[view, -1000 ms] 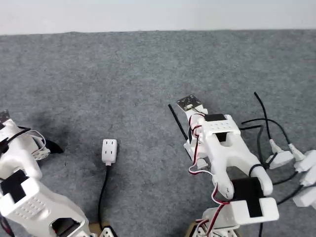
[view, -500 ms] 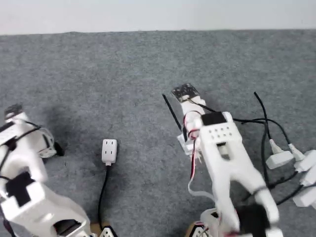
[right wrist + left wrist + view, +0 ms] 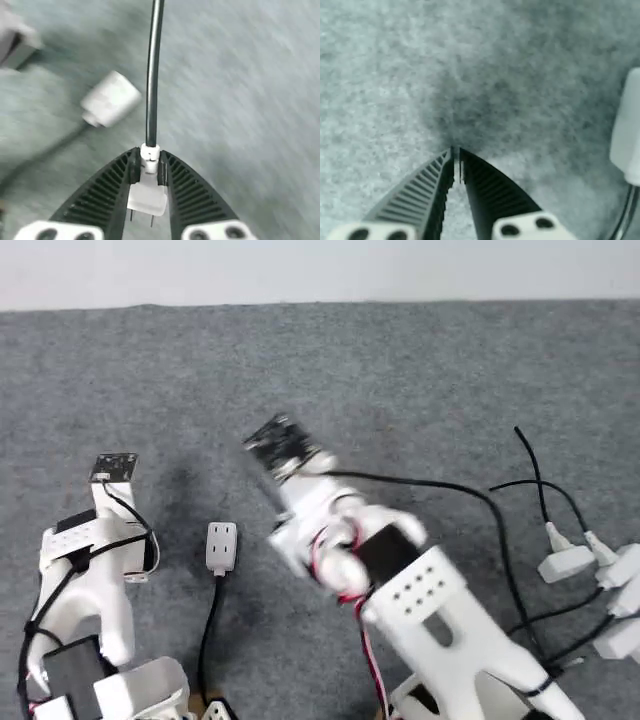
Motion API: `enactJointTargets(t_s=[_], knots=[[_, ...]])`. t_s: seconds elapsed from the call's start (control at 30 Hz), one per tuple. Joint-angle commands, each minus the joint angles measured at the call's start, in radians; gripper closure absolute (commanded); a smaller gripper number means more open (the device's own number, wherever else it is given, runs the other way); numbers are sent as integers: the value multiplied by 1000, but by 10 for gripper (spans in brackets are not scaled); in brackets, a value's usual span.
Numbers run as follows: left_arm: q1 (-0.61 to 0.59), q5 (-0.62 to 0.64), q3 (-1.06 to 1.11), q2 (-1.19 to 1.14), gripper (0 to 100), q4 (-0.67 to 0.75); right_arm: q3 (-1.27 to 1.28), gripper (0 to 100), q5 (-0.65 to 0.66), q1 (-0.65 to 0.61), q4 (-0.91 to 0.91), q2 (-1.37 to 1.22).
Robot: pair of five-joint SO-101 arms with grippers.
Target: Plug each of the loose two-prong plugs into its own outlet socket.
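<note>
Plainly, one plug is not plugged in yet: the white outlet socket (image 3: 221, 546) lies on the grey counter (image 3: 400, 360) with nothing in it. The right hand (image 3: 147, 150) is clamped on one two-prong plug (image 3: 147, 194), held near the socket, with its black cord (image 3: 154, 70) running off away from the socket. Plugs already in other sockets lie well apart from the socket, beyond the right arm. The left hand (image 3: 456, 151) is near the socket, pinched closed on nothing. I judge the held plug's insertion is left to do. The high view adds the already inserted plugs and the cord's long run. The right wrist view adds the grip itself, with the prongs pointing back toward the wrist and away from the socket. The left wrist view adds the closed, empty fingertips.
</note>
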State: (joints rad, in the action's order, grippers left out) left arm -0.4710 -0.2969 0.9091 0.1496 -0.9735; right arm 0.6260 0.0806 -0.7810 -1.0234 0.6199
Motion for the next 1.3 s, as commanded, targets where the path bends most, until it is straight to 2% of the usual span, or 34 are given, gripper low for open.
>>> enactJointTargets(t_s=[0.0,0.1,0.3,0.53,0.77,0.97,1.07,1.13,1.27], knots=[[17,-135,2,46,988,-38,-3,991,-29,-130,94,-5],[18,-143,19,78,989,-41,8,991,-29,-185,160,-41],[52,-229,105,180,989,-35,8,991,-31,-194,245,-150],[109,-394,257,382,990,-41,2,991,-32,-194,302,-262],[150,-402,421,671,990,-44,2,991,-32,-191,311,-272],[193,-456,521,887,990,-120,-2,991,-61,-186,335,-278],[187,-413,559,1007,989,-117,-3,991,-186,-131,360,-285],[184,-292,582,1092,988,-103,0,991,-275,-85,380,-286],[81,-38,647,1283,988,-2,2,991,-299,-59,395,-286]])
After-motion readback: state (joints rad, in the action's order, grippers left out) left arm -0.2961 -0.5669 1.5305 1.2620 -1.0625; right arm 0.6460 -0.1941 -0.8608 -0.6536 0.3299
